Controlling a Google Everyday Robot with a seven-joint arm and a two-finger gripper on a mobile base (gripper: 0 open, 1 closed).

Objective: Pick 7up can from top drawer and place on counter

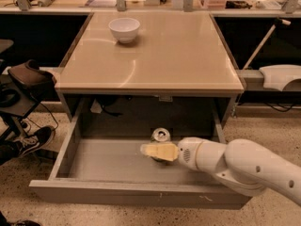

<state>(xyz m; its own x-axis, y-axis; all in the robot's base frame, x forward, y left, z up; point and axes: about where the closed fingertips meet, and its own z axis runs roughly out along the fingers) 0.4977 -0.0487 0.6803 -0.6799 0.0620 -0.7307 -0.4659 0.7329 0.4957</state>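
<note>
Silvery 7up can (161,135) stands upright inside the pulled-out top drawer (108,163), right of the middle and toward the back. Its shiny lid shows. The pale yellow gripper (154,150) lies across the front of the can's body, touching it or just before it; whether it is clamped on the can cannot be told. A white arm (244,166) reaches in from the right. Above, the beige counter (160,60) carries a white bowl (124,28) near its far left corner.
</note>
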